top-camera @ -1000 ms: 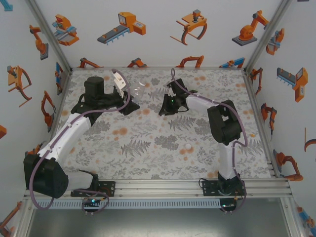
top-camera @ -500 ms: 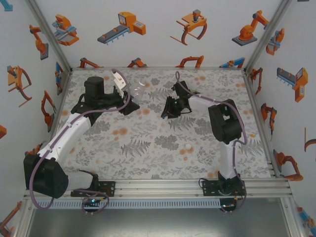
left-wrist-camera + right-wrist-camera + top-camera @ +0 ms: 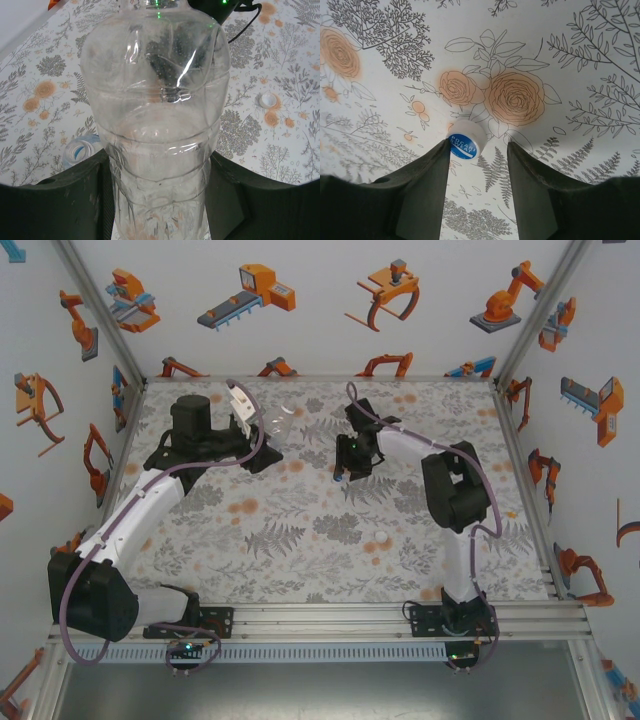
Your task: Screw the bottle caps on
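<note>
My left gripper (image 3: pixel 157 200) is shut on a clear bottle (image 3: pixel 155 100), whose body stands between the two dark fingers (image 3: pixel 75 200). In the top view this bottle (image 3: pixel 283 422) sticks out of the left gripper (image 3: pixel 262 443) at the back left of the table. My right gripper (image 3: pixel 479 147) is open just above the table. A white bottle cap with a blue printed top (image 3: pixel 466 140) lies top up at the tip of the left finger (image 3: pixel 427 185), touching it, apart from the right finger. In the top view the right gripper (image 3: pixel 343 474) points down near the table's middle.
Another white cap (image 3: pixel 381 537) lies loose on the flowered table (image 3: pixel 300 540) toward the front right; this cap (image 3: pixel 268 100) also shows to the right of the bottle. A round whitish-blue thing (image 3: pixel 80 148) lies partly hidden to the bottle's left. Walls enclose three sides.
My right gripper has opened from shut, turned and shifted a little toward the near side. The left arm and its bottle have stayed put.
</note>
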Robot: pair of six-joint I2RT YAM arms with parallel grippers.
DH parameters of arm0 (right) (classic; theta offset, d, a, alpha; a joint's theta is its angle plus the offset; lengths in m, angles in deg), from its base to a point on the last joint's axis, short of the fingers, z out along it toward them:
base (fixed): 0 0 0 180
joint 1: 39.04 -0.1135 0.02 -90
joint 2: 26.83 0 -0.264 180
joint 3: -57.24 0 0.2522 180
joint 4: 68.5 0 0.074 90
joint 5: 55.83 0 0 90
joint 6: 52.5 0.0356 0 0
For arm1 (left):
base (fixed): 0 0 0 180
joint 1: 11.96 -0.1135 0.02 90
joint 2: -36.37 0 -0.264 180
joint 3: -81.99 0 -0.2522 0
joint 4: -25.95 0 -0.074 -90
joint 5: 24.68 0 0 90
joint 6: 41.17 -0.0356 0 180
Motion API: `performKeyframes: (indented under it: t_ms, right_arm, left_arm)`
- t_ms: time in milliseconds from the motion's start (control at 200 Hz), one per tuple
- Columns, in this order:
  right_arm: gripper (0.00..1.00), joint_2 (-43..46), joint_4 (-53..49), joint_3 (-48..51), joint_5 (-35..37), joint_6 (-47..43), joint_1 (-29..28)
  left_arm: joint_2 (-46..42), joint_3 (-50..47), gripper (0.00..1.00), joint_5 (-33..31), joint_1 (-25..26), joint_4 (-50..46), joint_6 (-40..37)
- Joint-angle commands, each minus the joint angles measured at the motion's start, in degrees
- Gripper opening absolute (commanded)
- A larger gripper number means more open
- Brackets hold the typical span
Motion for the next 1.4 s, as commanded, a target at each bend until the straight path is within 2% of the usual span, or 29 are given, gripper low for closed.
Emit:
performKeyframes:
  t_ms: [0,210,446,786,1041,1397]
  right_arm:
    - [0.50,1.71,-4.83,-1.22,7.83,-2.69,-1.90]
    - [0.50,2.21,-3.03,-1.29,11.02,-3.67,-4.36]
    - [0.44,0.15,-3.67,-2.90,12.30,-4.04,-6.37]
    - [0.41,1.04,-4.49,-3.80,16.33,-5.13,-7.66]
    - [0.40,1.22,-3.22,-3.68,14.84,-4.94,-8.11]
    - [0.39,2.47,-2.89,-3.49,18.09,-5.24,-8.73]
  left_arm:
    - [0.11,1.25,0.14,0.76,-0.07,0.28,0.93]
    - [-0.03,1.26,0.14,0.65,-0.04,0.12,0.75]
    - [-0.19,1.31,0.14,0.45,-0.05,-0.21,0.49]
    - [-0.14,1.34,0.14,0.44,-0.10,-0.21,0.47]
    - [-0.08,1.28,0.14,0.39,-0.09,-0.32,0.40]
    - [0.30,1.40,0.14,0.45,0.00,-0.33,0.38]
